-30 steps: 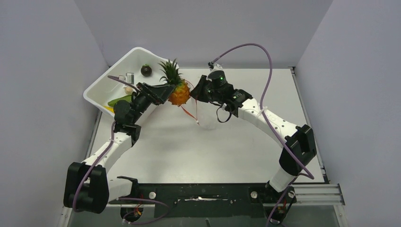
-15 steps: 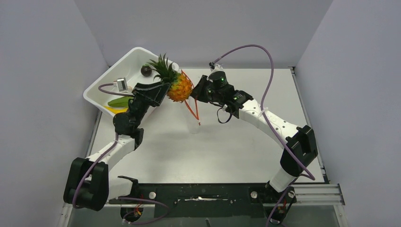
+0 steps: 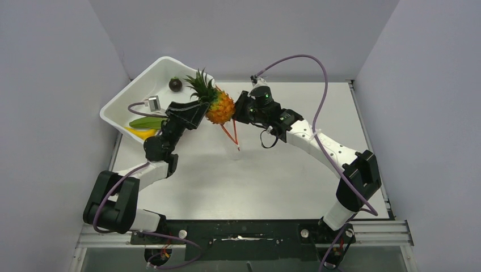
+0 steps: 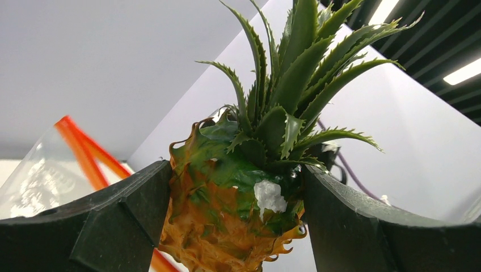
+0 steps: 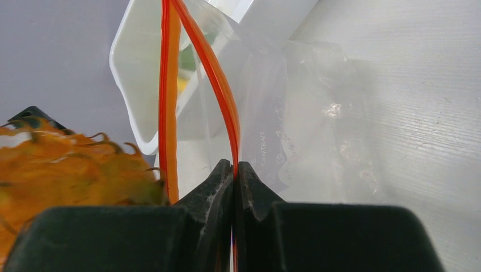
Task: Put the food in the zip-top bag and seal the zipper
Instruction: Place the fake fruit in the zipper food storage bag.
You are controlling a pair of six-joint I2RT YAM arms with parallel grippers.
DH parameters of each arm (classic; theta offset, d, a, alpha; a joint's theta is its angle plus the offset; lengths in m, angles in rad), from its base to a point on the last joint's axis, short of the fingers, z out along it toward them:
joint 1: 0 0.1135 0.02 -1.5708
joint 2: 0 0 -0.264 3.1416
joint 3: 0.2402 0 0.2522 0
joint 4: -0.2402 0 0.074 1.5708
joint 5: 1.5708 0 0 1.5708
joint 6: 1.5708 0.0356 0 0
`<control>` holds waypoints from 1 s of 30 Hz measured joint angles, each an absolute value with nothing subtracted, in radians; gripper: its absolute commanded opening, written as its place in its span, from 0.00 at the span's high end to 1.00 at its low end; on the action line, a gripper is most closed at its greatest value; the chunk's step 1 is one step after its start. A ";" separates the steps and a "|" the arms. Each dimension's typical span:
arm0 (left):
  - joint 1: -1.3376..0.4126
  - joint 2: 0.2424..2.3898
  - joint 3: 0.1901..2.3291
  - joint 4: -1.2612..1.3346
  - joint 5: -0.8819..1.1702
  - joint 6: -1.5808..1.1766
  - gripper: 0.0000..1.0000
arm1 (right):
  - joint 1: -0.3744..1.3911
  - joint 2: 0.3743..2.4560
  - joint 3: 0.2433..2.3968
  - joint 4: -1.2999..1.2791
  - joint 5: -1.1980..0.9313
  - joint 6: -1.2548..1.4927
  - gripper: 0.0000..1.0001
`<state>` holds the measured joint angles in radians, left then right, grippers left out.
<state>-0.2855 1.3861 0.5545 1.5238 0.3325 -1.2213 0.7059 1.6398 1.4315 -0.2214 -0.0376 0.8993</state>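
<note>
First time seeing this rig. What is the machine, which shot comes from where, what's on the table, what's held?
Two robot arms are bolted at the near edge of a table. The wide shot looks down from above and behind them; the other two come from wrist cameras. The left pincer clamps a toy pineapple in the air. The right pincer pinches the red zipper strip of a clear zip-top bag, right beside the pineapple. A white tub on the left arm's side holds a dark round piece, a green piece and a yellow piece.
</note>
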 measured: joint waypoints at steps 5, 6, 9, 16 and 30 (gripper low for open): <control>-0.287 1.410 0.497 1.523 0.318 -1.188 0.77 | 0.706 1.638 1.413 -0.218 -0.037 0.902 1.00; -0.287 1.410 0.488 1.520 0.314 -1.173 0.77 | 0.706 1.634 1.408 -0.218 -0.036 0.902 1.00; -0.287 1.392 0.484 1.467 0.305 -1.111 0.78 | 0.706 1.614 1.391 -0.223 -0.032 0.902 1.00; -0.297 1.261 0.492 1.221 0.260 -0.910 0.78 | 0.698 1.580 1.389 -0.223 -0.017 0.902 1.00; -0.421 1.216 0.608 0.840 0.093 -0.601 0.81 | 0.681 1.581 1.349 -0.199 -0.034 0.900 1.00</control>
